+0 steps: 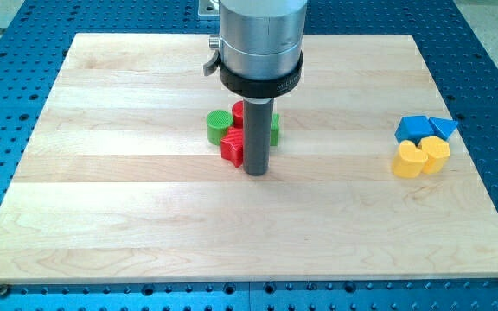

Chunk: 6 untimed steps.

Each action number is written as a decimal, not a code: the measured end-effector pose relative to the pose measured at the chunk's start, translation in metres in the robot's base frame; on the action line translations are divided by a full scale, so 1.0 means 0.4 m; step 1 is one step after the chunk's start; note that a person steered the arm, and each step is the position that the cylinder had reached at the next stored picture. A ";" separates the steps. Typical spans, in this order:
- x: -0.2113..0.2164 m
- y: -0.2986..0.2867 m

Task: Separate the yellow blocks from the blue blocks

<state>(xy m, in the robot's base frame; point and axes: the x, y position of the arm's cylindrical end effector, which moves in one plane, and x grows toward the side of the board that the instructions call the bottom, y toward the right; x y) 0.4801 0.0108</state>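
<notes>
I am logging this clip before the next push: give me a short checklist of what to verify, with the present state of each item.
1. My tip in view: ok, at the board's middle.
2. Tip near the target cluster: not ok, it stands beside the red block and green block, far to the view's left of the targets.
3. Yellow blocks apart from blue blocks: not ok, they touch, yellow below blue.
4. Path to the cluster: ok, bare wooden board lies between.
5. Margin at the board's right edge: cannot tell, the cluster sits close to it.
</notes>
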 end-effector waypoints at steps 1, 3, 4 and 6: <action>-0.002 0.002; 0.001 0.128; -0.010 0.166; 0.102 0.166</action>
<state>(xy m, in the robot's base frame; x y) 0.5208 0.0773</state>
